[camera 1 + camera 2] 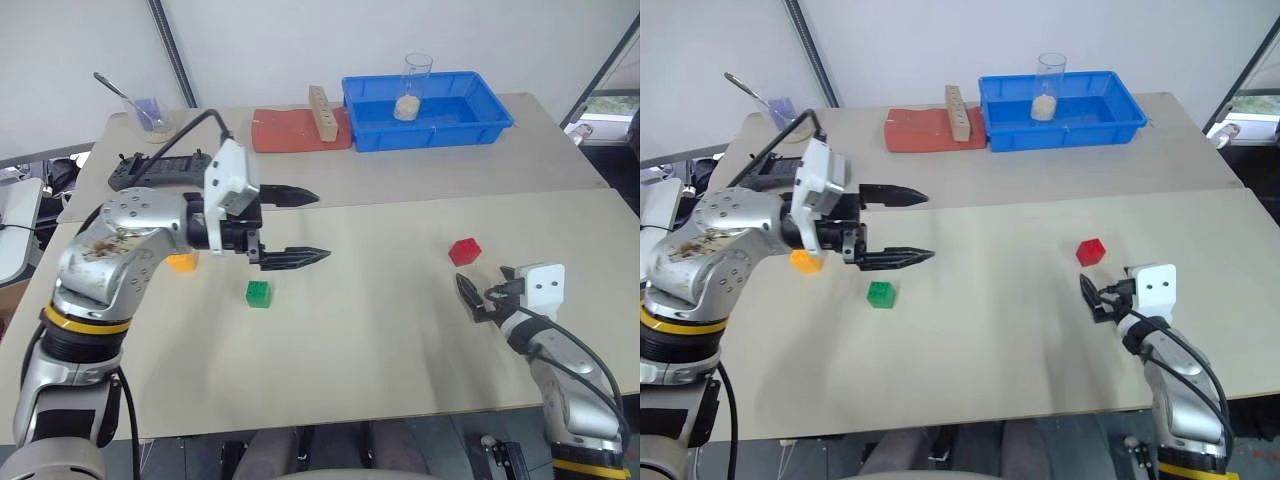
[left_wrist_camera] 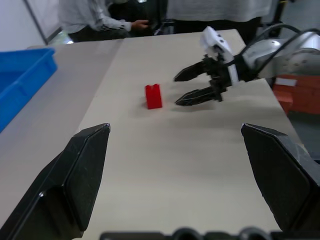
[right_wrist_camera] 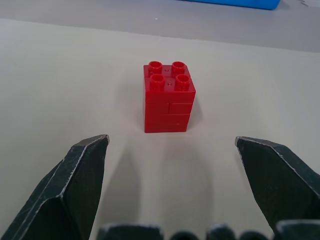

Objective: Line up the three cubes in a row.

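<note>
The three cubes sit well apart on the bench (image 1: 400,330), not yet in a row. The red cube (image 1: 464,251) stands toward the bench's right edge, upright with its studs up. The green cube (image 1: 258,293) lies toward the left edge, and the orange-yellow cube (image 1: 182,262) sits just beyond it, nearer that edge and partly hidden behind the left arm.

The right hand (image 1: 478,298) is released, fingers spread wide, low over the bench and aimed at the red cube, which sits centred between the fingertips but a little ahead of them, untouched. The left hand (image 1: 295,226) is also released and empty, raised above the bench with its fingers pointing across toward the right edge, clear of the green and orange-yellow cubes.

The likely next move is a grasp on the red cube. The risk is closing before the fingers straddle it: a fingertip striking its near face would push the cube toward the bench's far edge or tip it. The raised left arm could also brush the green cube if it drops carelessly.
</note>
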